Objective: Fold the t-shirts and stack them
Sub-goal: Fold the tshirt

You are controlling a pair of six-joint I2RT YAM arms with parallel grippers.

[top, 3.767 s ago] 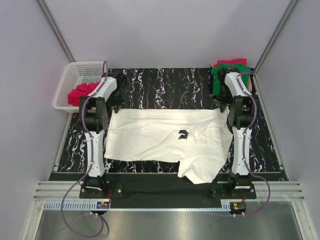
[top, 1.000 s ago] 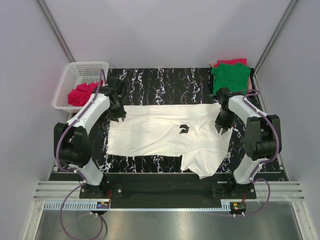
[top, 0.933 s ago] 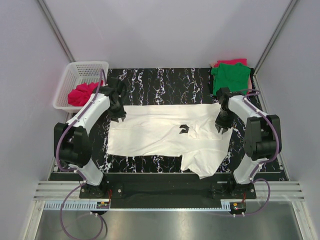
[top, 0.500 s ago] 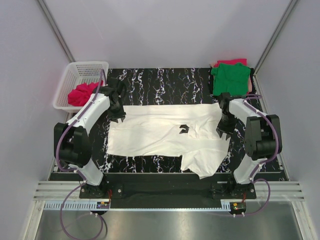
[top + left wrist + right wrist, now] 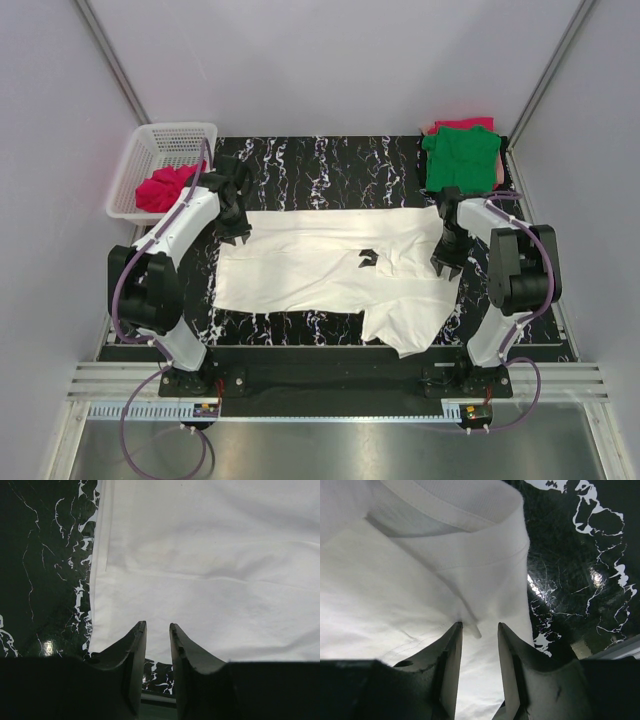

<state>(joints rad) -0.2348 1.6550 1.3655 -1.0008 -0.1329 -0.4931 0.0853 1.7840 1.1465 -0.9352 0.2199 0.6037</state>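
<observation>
The white t-shirt (image 5: pixel 320 265) lies spread across the black marble table (image 5: pixel 330 165), with one part hanging toward the near edge (image 5: pixel 405 325). My left gripper (image 5: pixel 238 232) hovers at its far left corner. In the left wrist view the left gripper (image 5: pixel 157 625) has a narrow gap between its fingers and grips nothing, with the white t-shirt (image 5: pixel 200 555) just beyond. My right gripper (image 5: pixel 447 262) is over the shirt's right edge. In the right wrist view the right gripper (image 5: pixel 479 625) is open above a folded hem of the white t-shirt (image 5: pixel 395 580). A green t-shirt (image 5: pixel 460 155) lies at the back right.
A white basket (image 5: pixel 150 140) at the back left holds a crumpled pinkish-red t-shirt (image 5: pixel 165 185). A pinkish-red cloth (image 5: pixel 462 124) peeks out behind the green one. Bare marble (image 5: pixel 570 555) lies right of the shirt's edge. Grey walls enclose the table.
My right gripper has opened, let go of the shirt's right edge and shifted a little toward the near side. The left gripper has risen and opened slightly, and the shirt has shifted a little toward the far side.
</observation>
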